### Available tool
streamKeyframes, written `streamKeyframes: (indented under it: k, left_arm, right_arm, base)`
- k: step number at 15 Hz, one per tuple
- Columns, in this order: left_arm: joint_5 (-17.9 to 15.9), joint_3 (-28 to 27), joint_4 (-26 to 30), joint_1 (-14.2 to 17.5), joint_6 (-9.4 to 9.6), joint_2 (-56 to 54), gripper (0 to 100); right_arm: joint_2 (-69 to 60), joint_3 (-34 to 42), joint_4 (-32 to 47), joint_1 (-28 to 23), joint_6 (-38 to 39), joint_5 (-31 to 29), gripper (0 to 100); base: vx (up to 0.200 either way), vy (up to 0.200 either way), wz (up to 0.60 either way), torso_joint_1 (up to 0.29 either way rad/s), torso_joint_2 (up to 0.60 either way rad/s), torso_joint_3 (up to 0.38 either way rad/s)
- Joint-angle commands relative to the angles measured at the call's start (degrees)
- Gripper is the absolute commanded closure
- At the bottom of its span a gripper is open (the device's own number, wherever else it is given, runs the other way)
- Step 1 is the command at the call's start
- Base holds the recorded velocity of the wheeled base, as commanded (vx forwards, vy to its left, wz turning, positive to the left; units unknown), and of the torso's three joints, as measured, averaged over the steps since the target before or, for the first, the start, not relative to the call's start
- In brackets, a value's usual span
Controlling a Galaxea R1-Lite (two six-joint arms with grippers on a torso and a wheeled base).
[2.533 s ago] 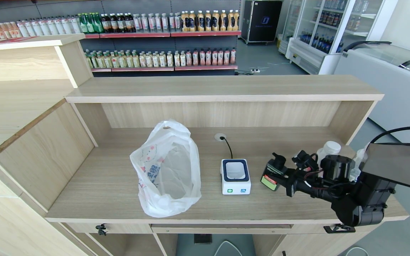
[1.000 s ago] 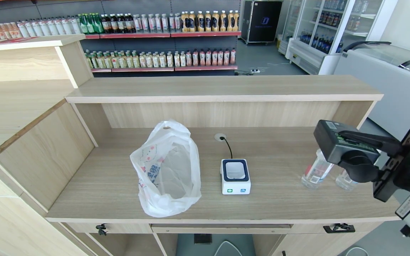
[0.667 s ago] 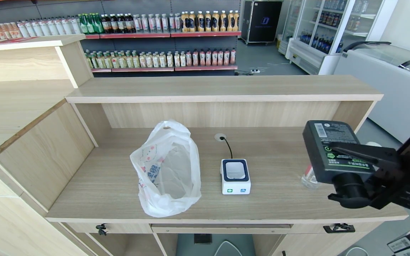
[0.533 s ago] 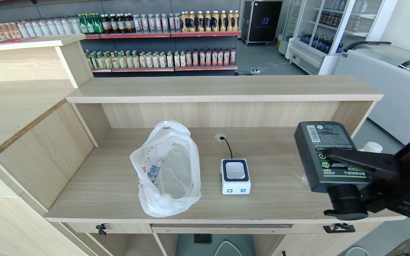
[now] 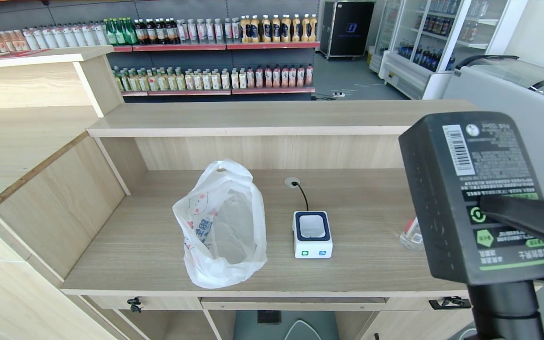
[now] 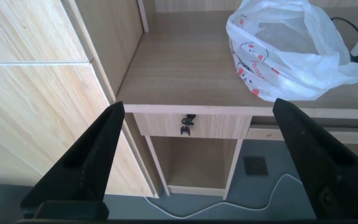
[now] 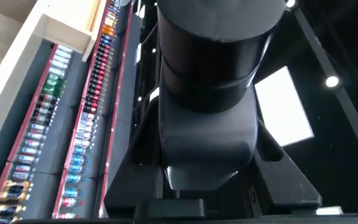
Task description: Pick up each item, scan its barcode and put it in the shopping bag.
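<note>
R gripper [image 5: 495, 208] clamped on black bottle [image 5: 461, 179] (barcode facing up); L gripper [image 6: 197, 107] wide apart, holding nothing.

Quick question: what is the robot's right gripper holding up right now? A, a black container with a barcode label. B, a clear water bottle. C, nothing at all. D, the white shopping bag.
A: the right gripper is clamped on the black container, whose barcode label faces the head camera, while the shopping bag sits on the counter.
</note>
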Motion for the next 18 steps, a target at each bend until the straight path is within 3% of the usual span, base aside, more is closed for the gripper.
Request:
streamKeyframes:
  k: [1,7,11,18]
  left_arm:
    - [0.0,0.0,0.0,0.0,-0.01,0.0,0]
    - [0.0,0.0,0.0,0.0,-0.01,0.0,0]
    - [0.0,0.0,0.0,0.0,-0.01,0.0,0]
    - [0.0,0.0,0.0,0.0,-0.01,0.0,0]
  right_arm:
    - [-0.7,0.6,-0.1,2.6,-1.1,0.0,100]
    - [-2.2,2.3,0.7,5.4,-3.9,0.1,100]
    - [-4.9,2.6,5.3,6.7,-5.1,0.2,100]
    - [-6.3,2.3,5.5,7.6,-1.7,0.0,100]
  base:
    - [0.0,0.0,0.0,0.0,0.0,0.0]
    - [0.0,0.0,0.0,0.0,0.0,0.0]
    - [0.0,0.0,0.0,0.0,0.0,0.0]
    - [0.0,0.0,0.0,0.0,0.0,0.0]
